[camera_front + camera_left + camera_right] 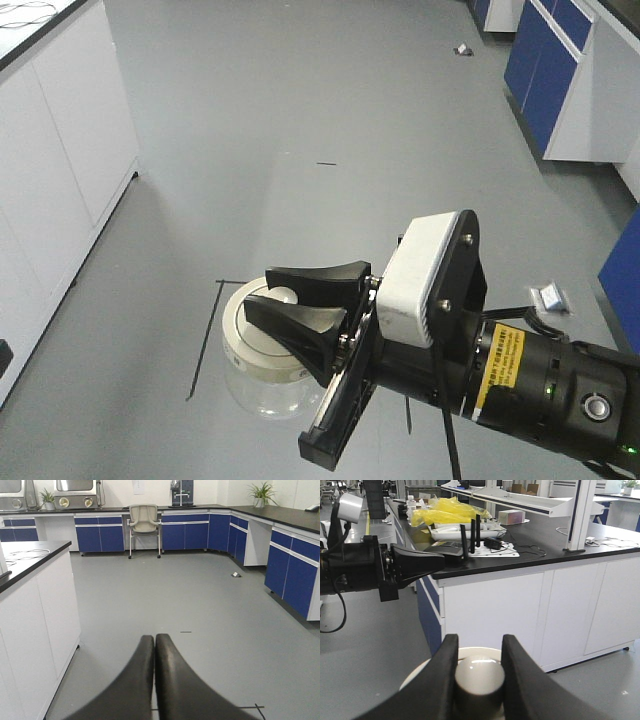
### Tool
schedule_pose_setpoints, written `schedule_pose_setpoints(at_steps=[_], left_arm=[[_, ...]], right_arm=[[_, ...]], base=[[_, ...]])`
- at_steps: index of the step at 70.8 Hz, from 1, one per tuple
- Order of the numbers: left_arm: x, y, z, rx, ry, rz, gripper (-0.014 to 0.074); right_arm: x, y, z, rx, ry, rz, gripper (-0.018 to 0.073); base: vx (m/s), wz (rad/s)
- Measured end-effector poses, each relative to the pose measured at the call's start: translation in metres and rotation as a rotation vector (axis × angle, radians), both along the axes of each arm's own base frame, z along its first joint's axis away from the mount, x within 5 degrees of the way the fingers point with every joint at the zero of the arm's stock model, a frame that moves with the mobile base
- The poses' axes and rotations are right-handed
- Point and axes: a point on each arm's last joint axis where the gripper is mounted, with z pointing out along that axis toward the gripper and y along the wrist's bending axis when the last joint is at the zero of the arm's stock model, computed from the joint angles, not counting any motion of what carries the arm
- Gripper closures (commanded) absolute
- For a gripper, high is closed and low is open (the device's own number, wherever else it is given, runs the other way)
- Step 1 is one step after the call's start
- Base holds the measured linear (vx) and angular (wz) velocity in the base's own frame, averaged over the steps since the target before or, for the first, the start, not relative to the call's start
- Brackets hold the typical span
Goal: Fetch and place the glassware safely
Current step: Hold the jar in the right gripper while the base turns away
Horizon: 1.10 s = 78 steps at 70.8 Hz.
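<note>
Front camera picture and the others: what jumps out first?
The black right gripper pinches a small glass jar by its lid knob, over the grey floor. In the left wrist view, the left gripper is shut and empty, facing blue cabinets along the far wall.

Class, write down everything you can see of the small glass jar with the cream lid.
The small squat clear glass jar has a round cream-white lid, in place, with a raised centre knob. The right claw is shut on that knob, one black finger each side, holding the jar roughly upright in the air above the grey floor. Nothing else seems to touch it. What is inside cannot be told.
</note>
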Motion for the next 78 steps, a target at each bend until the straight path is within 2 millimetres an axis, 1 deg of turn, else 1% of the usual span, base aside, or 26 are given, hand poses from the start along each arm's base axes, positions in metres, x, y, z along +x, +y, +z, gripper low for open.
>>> schedule_pose_setpoints(at_steps=[40,78], left_arm=[[0.0000,0.0000,-0.0003,0.000,0.003,0.000,0.0603],[0.0000,0.0000,-0.0004,0.000,0.004,0.001,0.0603]], right_arm=[[0.0000,0.0000,0.0000,0.000,0.000,0.000,0.0563],[0.0000,0.0000,0.0000,0.000,0.000,0.000,0.0563]], base=[[0.40,0.05],[0.48,0.01]])
